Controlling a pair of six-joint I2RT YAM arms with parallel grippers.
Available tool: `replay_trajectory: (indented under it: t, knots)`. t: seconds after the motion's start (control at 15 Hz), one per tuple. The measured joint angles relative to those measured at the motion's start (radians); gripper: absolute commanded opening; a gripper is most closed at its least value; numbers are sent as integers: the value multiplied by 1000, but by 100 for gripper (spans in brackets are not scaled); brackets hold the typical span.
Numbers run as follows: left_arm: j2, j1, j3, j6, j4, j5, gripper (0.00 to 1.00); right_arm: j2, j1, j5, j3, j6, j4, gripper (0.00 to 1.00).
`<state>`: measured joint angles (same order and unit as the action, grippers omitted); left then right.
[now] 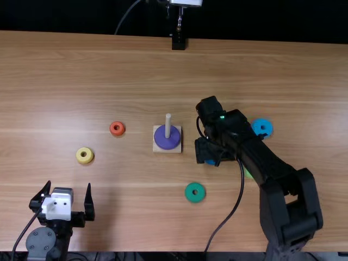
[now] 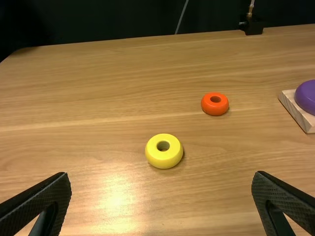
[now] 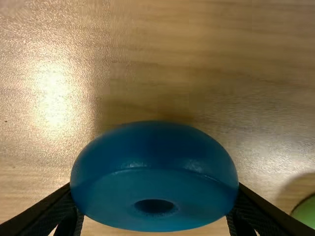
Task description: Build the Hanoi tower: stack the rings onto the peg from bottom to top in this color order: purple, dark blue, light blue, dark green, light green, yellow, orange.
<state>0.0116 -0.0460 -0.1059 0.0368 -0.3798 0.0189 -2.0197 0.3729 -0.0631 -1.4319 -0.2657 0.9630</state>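
At 8 o'clock from the peg (image 1: 168, 123), the left hand (image 1: 67, 186) stands wide open, empty; at 5, the dark green ring (image 1: 188, 194); at 4, the right hand (image 1: 204, 151) grips the dark blue ring (image 3: 155, 179). The purple ring (image 1: 163, 142) circles the peg.

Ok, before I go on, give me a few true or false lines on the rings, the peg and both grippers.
1. The purple ring is around the peg. True.
2. The right gripper holds a blue ring. True.
3. The left gripper is holding a ring too. False: its fingers are open with nothing gripped.
4. The yellow ring and the orange ring lie apart on the table. True.
5. Two rings are on the peg. False: only the purple ring is.
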Motion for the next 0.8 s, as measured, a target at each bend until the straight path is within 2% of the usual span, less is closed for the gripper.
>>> replay_trajectory:
  t: [0.07,0.2,0.47,0.53,0.8]
  knots:
    - [0,0,0,0,0,0,100,0,0,0,0,-2,0,76]
    - [0,0,0,0,0,0,100,-10,0,0,-1,-4,-15,100]
    - [0,0,0,0,0,0,100,-11,0,0,-8,-7,-20,100]
    - [0,0,0,0,0,0,100,-11,0,0,-25,-21,-21,100]
    - [0,0,0,0,0,0,100,-10,-1,4,-46,-139,-23,100]
